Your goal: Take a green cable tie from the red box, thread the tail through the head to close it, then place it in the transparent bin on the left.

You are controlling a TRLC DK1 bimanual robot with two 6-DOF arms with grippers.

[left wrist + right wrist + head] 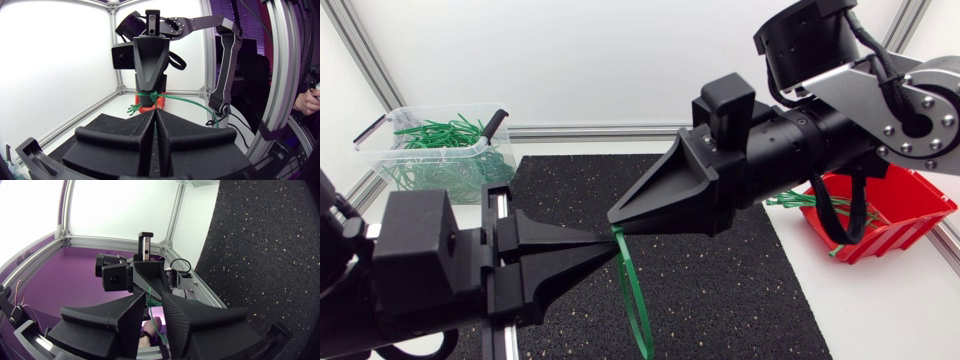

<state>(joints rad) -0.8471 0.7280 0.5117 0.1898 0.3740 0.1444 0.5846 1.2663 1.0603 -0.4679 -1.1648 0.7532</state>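
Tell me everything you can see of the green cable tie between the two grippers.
The thin green plastic cable tie is a flat, flexible strip held in the air above the black speckled mat. Its upper end is pinched where the tips of the left gripper and right gripper meet; the rest bows downward, hanging free. Whether tail and head are joined cannot be seen.

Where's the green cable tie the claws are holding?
In the head view the green cable tie hangs over the middle of the black mat, pinched where the left claw and right claw meet tip to tip, its loop curving below them.
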